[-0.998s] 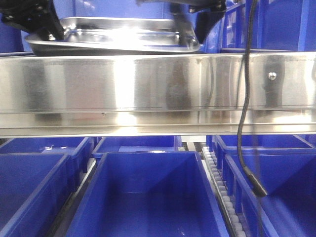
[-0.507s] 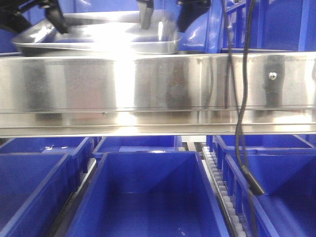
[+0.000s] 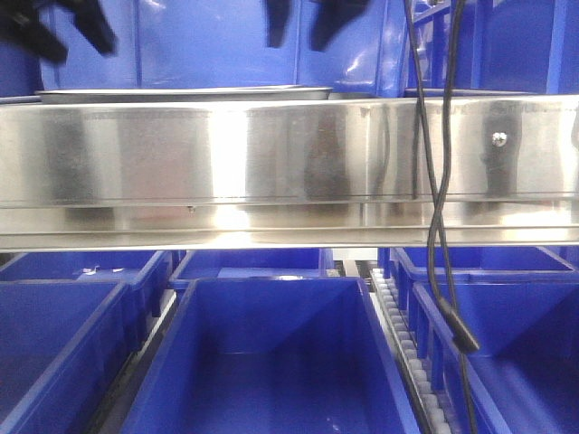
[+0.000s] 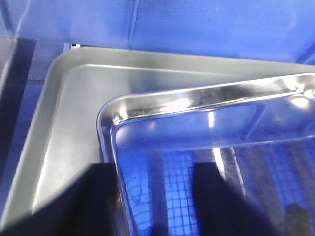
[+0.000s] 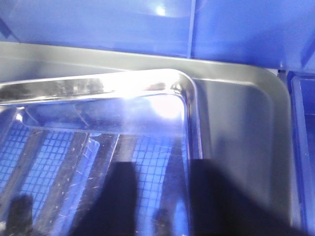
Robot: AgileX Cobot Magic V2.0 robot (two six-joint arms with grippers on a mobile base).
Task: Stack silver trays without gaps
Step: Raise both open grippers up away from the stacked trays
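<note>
A shiny silver tray (image 4: 206,98) lies nested inside a larger, duller silver tray (image 4: 69,113). In the front view only their thin rims (image 3: 181,91) show, level, just above the shelf rail. My left gripper (image 3: 65,32) hangs open above the trays' left end. In the left wrist view the left gripper (image 4: 157,201) has one finger on each side of the shiny tray's left rim, apart from it. My right gripper (image 3: 303,23) is open above the right end. In the right wrist view the right gripper (image 5: 165,201) straddles the shiny tray's (image 5: 98,83) right rim over the outer tray (image 5: 236,128).
A broad polished steel shelf rail (image 3: 289,163) with a screw (image 3: 498,138) crosses the front view and hides the trays' bodies. Blue plastic bins (image 3: 271,362) stand below and behind. A black cable (image 3: 439,226) hangs at the right beside a white roller track (image 3: 398,334).
The shiny tray, held tilted by both grippers a second ago, has dropped flat behind the rail. Both grippers have let go and risen above it.
</note>
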